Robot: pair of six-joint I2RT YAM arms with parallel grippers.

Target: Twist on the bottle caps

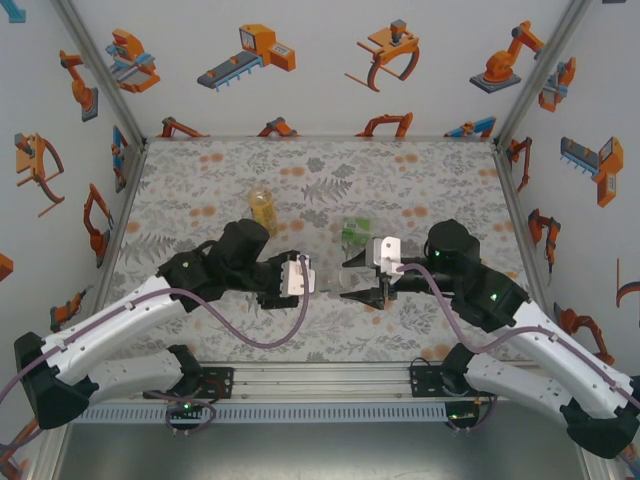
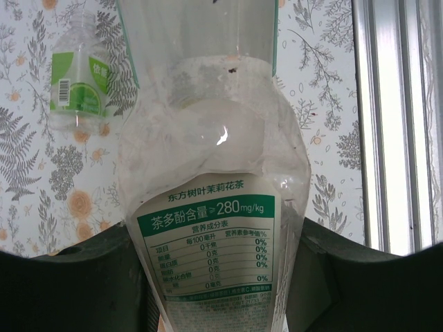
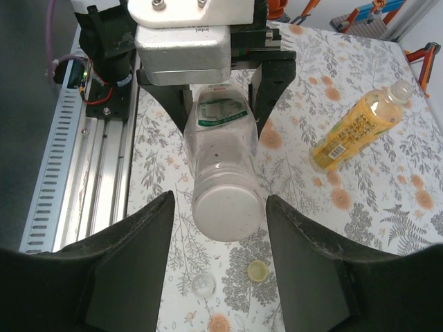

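My left gripper (image 2: 218, 238) is shut on a clear bottle (image 2: 214, 166) with a green-and-white label, held level above the table. Its blunt whitish end (image 3: 227, 207) points at my right gripper (image 3: 220, 200). The right gripper's jaws stand open on either side of that end, with a gap on each side. From above, the two grippers (image 1: 312, 280) (image 1: 352, 283) face each other over the table's near middle. Two loose bottle caps lie on the cloth below the bottle: a pale yellow cap (image 3: 257, 270) and a whitish cap (image 3: 203, 283).
A yellow-filled bottle (image 1: 262, 207) (image 3: 356, 128) lies behind the left arm. A small green-labelled bottle (image 1: 355, 232) (image 2: 79, 83) lies behind the grippers. The metal rail (image 3: 76, 173) runs along the table's near edge. Printed walls close in three sides.
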